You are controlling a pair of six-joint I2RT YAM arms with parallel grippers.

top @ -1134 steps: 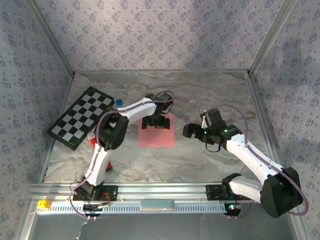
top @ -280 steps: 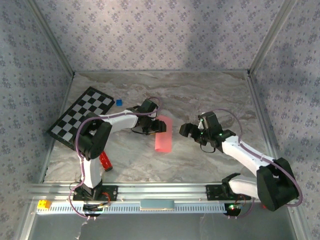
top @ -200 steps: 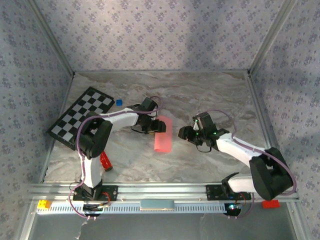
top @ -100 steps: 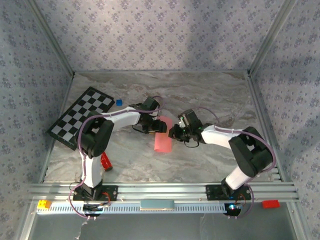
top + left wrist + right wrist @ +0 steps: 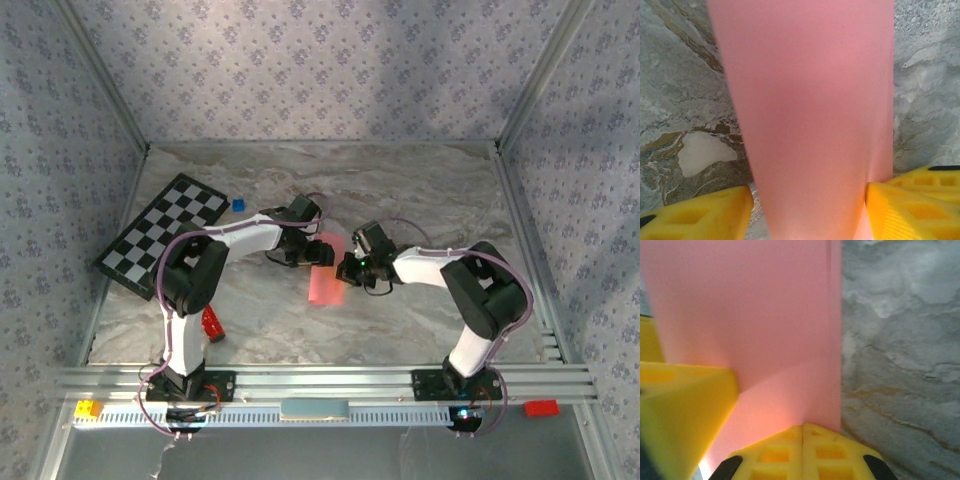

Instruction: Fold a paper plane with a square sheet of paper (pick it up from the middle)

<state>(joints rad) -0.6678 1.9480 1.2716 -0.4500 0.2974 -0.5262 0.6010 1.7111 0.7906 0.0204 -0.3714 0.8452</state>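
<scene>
Pressing shut right gripper onto square sheet of paper, held looped in left gripper, to set the crease.

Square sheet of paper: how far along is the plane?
Done: square sheet of paper doubled into a narrow strip. In hand: left gripper jaws hold it, right gripper jaws shut on its edge. Left: crease flat, all nose and wing folds.

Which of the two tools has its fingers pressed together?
The right tool: its fingers meet with no gap at the pink sheet. On the left tool, fingers stand apart, flanking the sheet.
</scene>
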